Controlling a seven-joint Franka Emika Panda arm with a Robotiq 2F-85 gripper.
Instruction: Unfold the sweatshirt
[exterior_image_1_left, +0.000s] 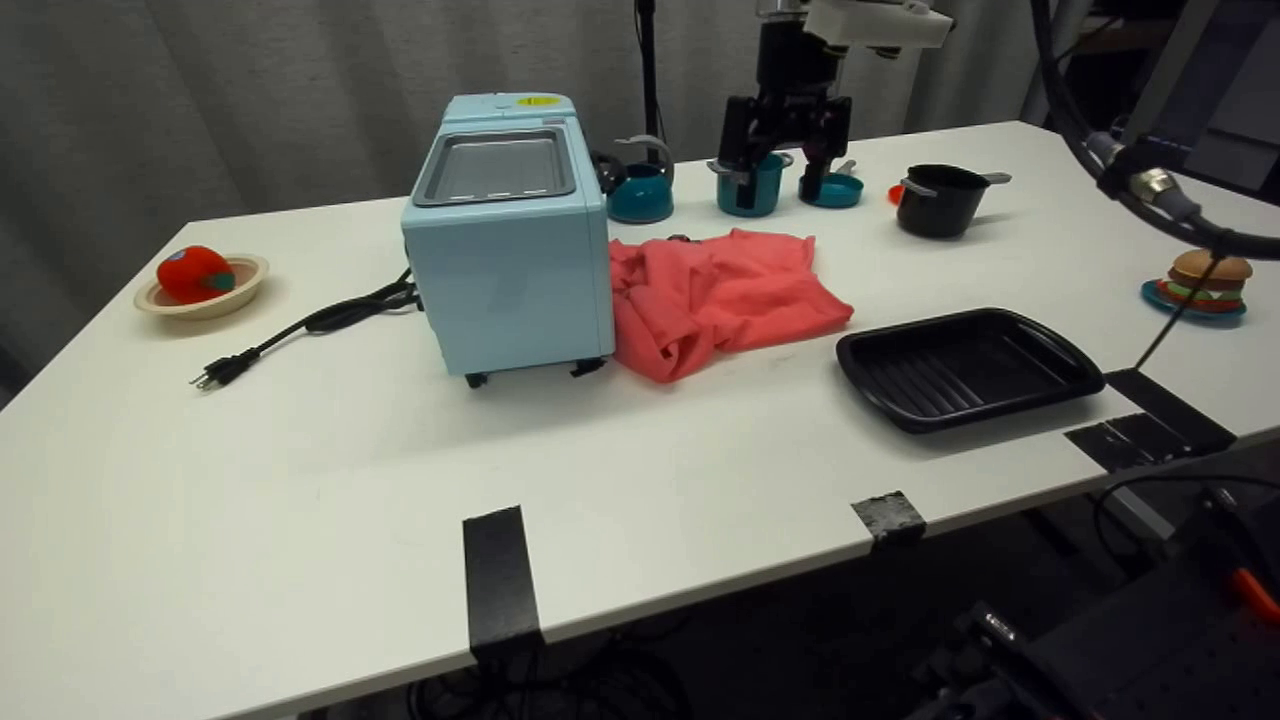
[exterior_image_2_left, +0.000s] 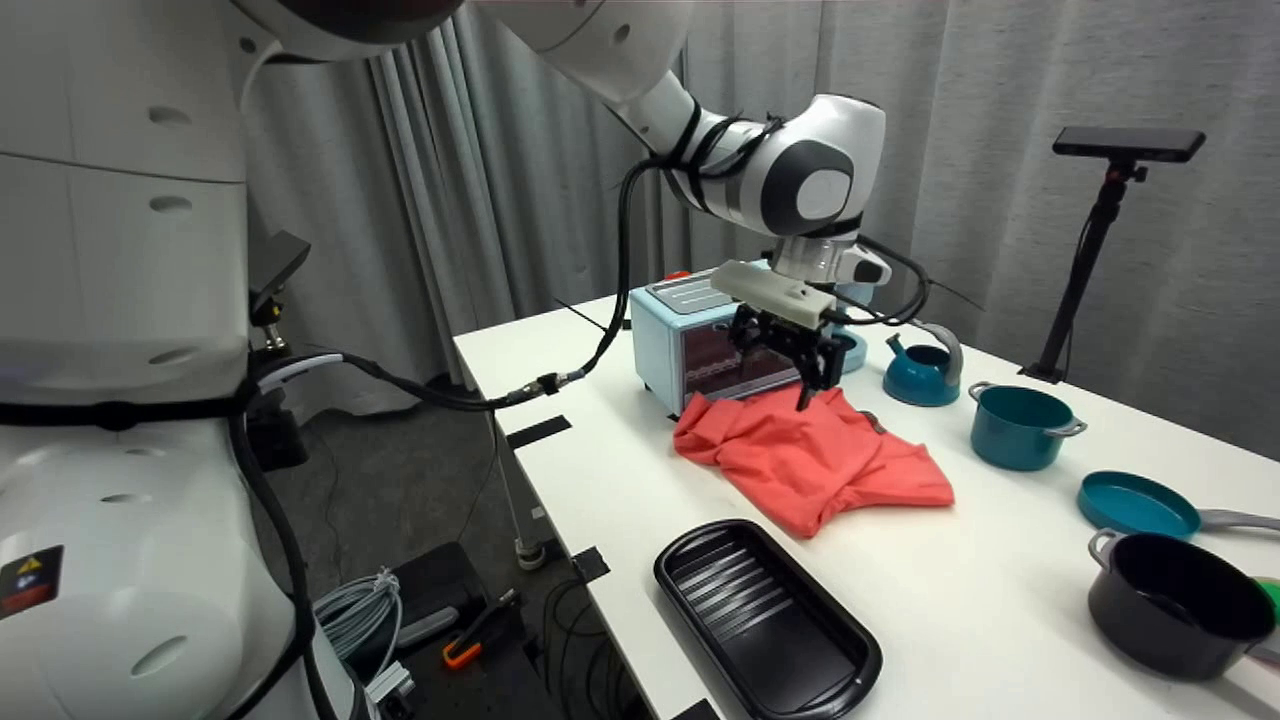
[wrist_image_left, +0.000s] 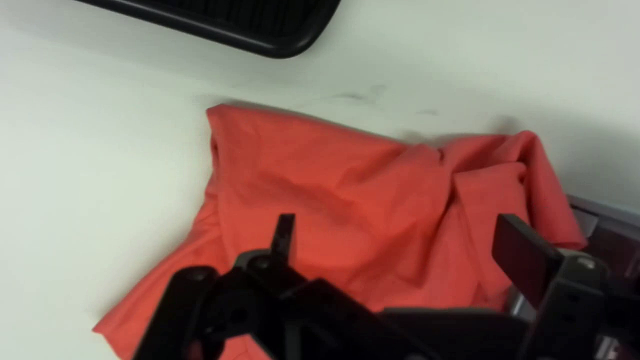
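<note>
The sweatshirt is a coral-red cloth lying crumpled and folded on the white table, seen in both exterior views (exterior_image_1_left: 740, 295) (exterior_image_2_left: 800, 455). It also fills the middle of the wrist view (wrist_image_left: 320, 195), with a bunched fold at the right and a flatter corner at the upper left. My gripper (exterior_image_1_left: 778, 198) is open and empty, its fingers pointing down above the sweatshirt in an exterior view (exterior_image_2_left: 775, 375). In the wrist view the two fingertips (wrist_image_left: 396, 220) are wide apart with cloth visible between them. The lower part of the cloth is hidden behind the gripper there.
A light-blue toaster oven (exterior_image_1_left: 510, 280) stands against one side of the sweatshirt. A black baking pan (exterior_image_2_left: 765, 620) lies near the table's edge. A teal kettle (exterior_image_2_left: 920, 375), a teal pot (exterior_image_2_left: 1020, 425), a teal pan (exterior_image_2_left: 1135, 503) and a black pot (exterior_image_1_left: 942, 203) stand around it.
</note>
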